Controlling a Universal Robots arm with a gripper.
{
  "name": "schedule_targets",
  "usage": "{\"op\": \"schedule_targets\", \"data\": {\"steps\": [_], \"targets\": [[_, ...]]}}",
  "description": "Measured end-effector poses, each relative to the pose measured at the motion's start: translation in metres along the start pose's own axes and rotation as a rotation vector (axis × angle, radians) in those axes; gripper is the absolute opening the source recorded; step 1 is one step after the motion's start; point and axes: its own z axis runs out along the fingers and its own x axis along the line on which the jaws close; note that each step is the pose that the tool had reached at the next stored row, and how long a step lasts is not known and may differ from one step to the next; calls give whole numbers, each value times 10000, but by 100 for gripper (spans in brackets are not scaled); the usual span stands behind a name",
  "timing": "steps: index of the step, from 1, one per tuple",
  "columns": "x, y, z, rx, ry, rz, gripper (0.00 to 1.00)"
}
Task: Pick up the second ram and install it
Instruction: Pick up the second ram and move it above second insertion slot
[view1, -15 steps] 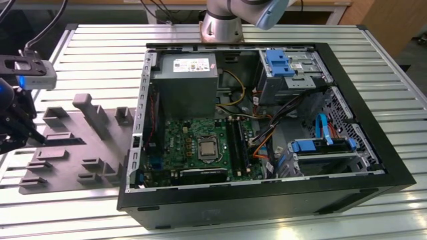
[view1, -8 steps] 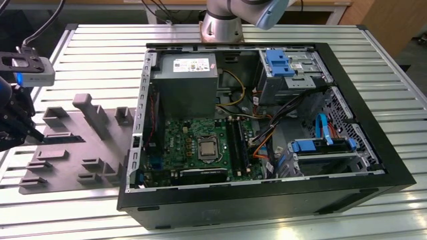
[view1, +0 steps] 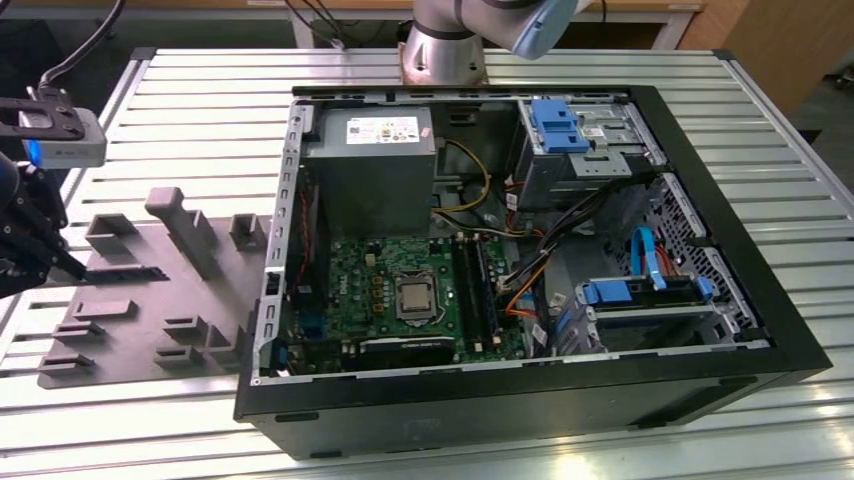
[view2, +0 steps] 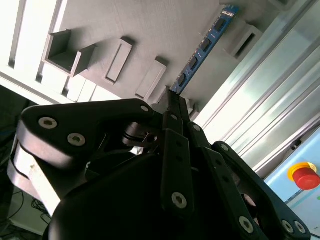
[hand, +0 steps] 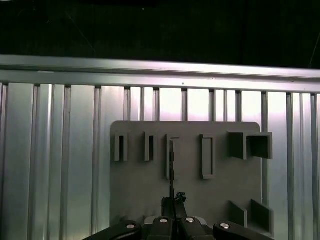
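A ribbed silver metal desk (view1: 200, 90) carries an open black computer case (view1: 534, 400) and, toward the exterior view's left, a grey plastic tray with raised blocks (view1: 134, 330). Over the tray, the black hand (view1: 74, 268) appears clenched on the near end of the second ram (view2: 200, 50), a thin dark stick. Its long axis runs straight out from the fingertips, well apart from the case.

— Where is the grey plastic tray with raised blocks (view1: 134, 345)?
— On the slatted metal table (view1: 200, 110), just beside the open black computer case (view1: 534, 400), on the exterior view's left of it.
— And the thin dark second ram (view1: 130, 272)?
— It is held in the air over the tray. The black gripper (view1: 74, 268) is closed on the end farthest from the case.
— Inside the case?
— The green motherboard (view1: 360, 275) lies flat on its floor, toward the tray side.
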Motion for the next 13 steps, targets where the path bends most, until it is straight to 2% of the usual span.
{"op": "schedule_targets", "data": {"steps": [7,13], "targets": [[-4,2,-41,5,-101,-4,12],[-8,4,-73,10,-235,-9,12]]}}
